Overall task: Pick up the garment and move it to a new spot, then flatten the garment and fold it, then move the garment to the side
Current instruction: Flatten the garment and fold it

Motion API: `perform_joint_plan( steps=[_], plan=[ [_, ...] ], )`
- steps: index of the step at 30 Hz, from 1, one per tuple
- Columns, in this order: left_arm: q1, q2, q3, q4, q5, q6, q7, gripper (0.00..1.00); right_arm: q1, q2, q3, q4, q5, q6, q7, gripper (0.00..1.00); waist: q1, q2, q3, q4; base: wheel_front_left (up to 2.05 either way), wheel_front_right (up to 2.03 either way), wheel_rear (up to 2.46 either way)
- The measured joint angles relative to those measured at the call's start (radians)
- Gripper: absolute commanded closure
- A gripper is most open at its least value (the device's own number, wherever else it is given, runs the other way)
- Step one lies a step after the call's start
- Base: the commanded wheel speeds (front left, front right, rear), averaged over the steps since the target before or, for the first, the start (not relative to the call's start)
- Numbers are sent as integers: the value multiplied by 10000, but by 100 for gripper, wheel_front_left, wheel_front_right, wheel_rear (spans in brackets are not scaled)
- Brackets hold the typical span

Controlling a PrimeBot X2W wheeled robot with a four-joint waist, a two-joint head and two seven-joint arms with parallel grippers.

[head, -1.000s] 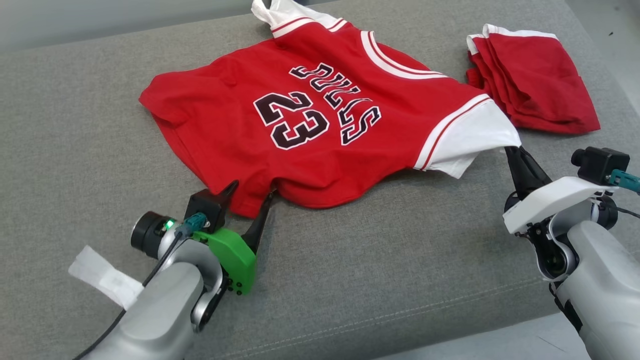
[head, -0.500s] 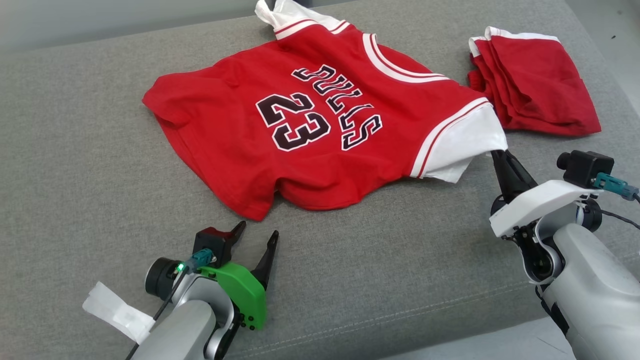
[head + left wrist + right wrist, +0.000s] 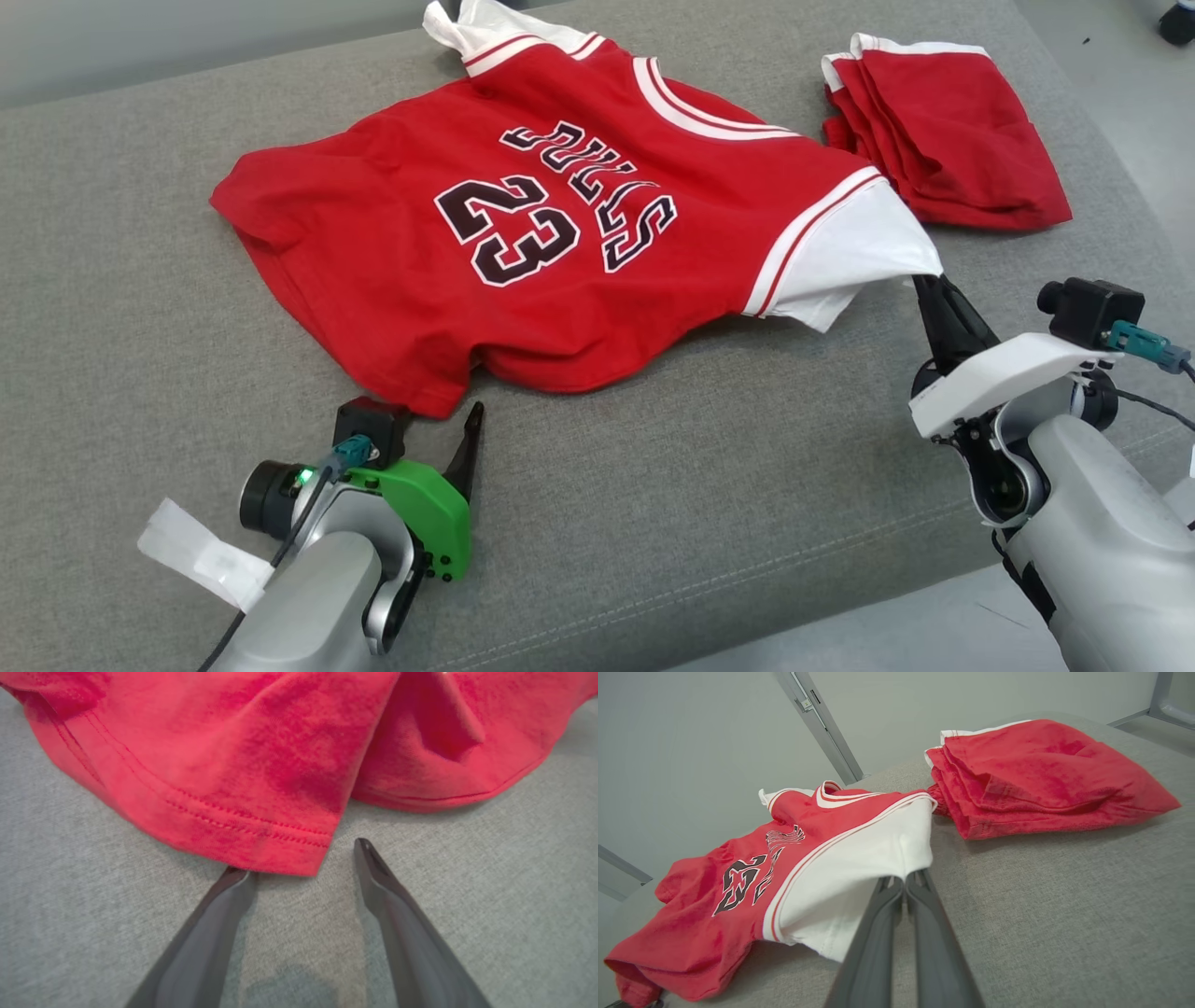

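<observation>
A red Bulls 23 jersey [image 3: 560, 280] is spread face up across the middle of a grey upholstered cushion [image 3: 653, 541]. Its long axis is set on a diagonal: the white-trimmed collar is pointed toward the far right corner and the hem toward the near left. One white sleeve is bunched at the far edge. The other white sleeve [image 3: 840, 252] is stretched toward the right edge and raised a little off the cushion.

That raised sleeve is pinched at its edge by the right gripper [image 3: 926, 282], whose fingers are pressed together on the cloth.

The left gripper [image 3: 439, 411] is placed at the near corner of the hem with its fingers spread. In the left wrist view one fingertip [image 3: 233, 875] is seen right at the stitched hem edge, and the other is seen on bare cushion just beside the corner. No cloth is held between them.

A folded red garment with white trim [image 3: 943, 131] is laid near the far right corner, just beside the jersey.
</observation>
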Motion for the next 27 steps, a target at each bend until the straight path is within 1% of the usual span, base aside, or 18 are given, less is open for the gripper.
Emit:
perform_joint_plan(
  steps=[4,5,6,7,8,9,14,17,24,27],
  plan=[
    [-200,-8,-130,169,382,27,-2,0,1,19,-104,-10,-2,2,0,100,0,0,45,-43,0,0,0],
    [-240,-8,-161,182,510,29,-4,21,2,35,-125,-12,-4,2,0,100,0,0,53,-47,0,0,0],
    [-289,-8,-176,186,658,31,-42,58,3,48,-151,-15,-6,2,0,100,0,0,59,-47,0,0,0],
    [-356,-8,-196,184,782,33,-56,89,9,52,-211,-23,-12,2,0,100,0,0,64,-38,0,0,0],
    [-445,-8,-234,184,894,33,-56,89,12,40,-278,-27,-17,2,0,100,0,0,64,-18,0,0,0],
    [-531,-4,-288,188,1005,33,-58,100,12,33,-328,-29,-19,2,0,100,0,0,62,7,0,0,0],
    [-701,115,-167,-203,1588,119,-58,100,19,29,-477,-31,-52,4,0,100,0,0,6,151,0,0,0],
    [-737,280,-6,-520,1883,119,-59,100,53,29,-522,-31,-111,4,0,100,0,0,-63,250,0,0,0],
    [-732,744,650,-1390,1889,121,-86,100,206,25,-550,-29,-215,8,0,100,0,0,-321,463,0,0,0],
    [-726,1106,849,-1758,1891,117,-86,100,273,6,-554,-23,-219,36,0,100,0,0,-469,537,0,0,0]
  ],
)
